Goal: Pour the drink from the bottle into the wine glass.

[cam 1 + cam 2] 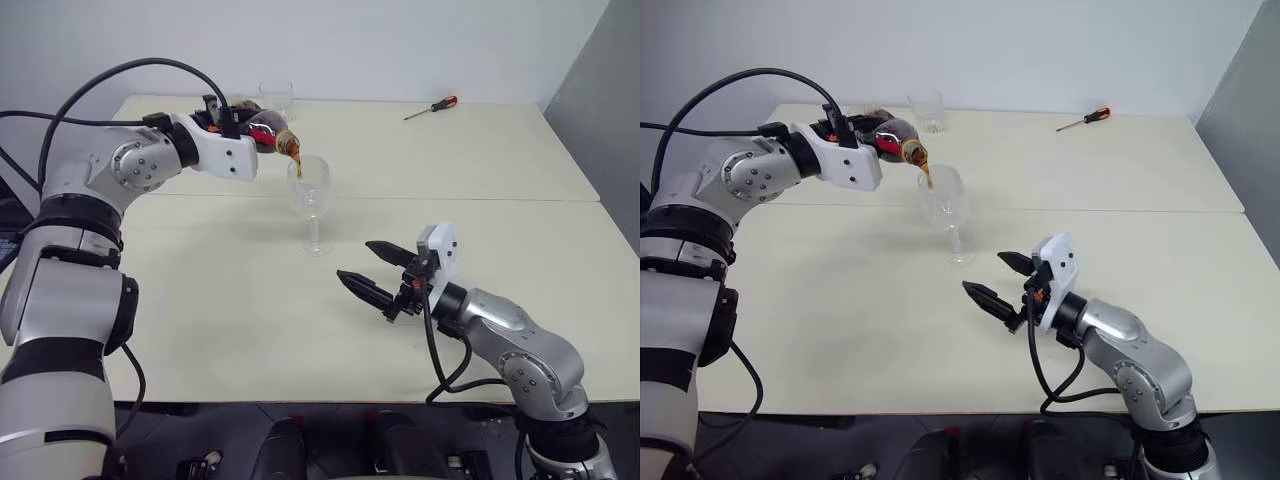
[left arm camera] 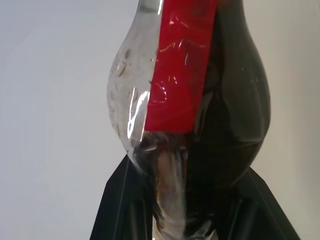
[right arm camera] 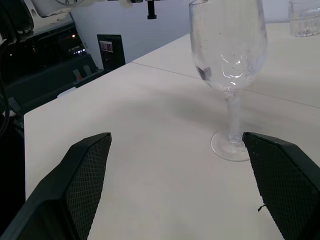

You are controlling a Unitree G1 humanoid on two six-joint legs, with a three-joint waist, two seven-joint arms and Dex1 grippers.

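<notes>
My left gripper (image 1: 238, 124) is shut on the bottle (image 1: 266, 129), holding it tipped on its side above the table. The bottle's mouth points down over the rim of the wine glass (image 1: 311, 198). A thin brown stream of the drink (image 1: 296, 163) falls from the mouth into the glass. Up close, the bottle's red label (image 2: 182, 65) and dark liquid sit between my black fingers (image 2: 120, 210). The glass stands upright on the table (image 1: 220, 300), and its bowl (image 3: 229, 45) looks clear. My right gripper (image 1: 374, 272) is open, low over the table just in front of the glass.
A short clear tumbler (image 1: 276, 97) stands at the far edge behind the bottle. A screwdriver with a red handle (image 1: 432, 107) lies at the far right. A seam (image 1: 480, 198) runs across the table behind the glass.
</notes>
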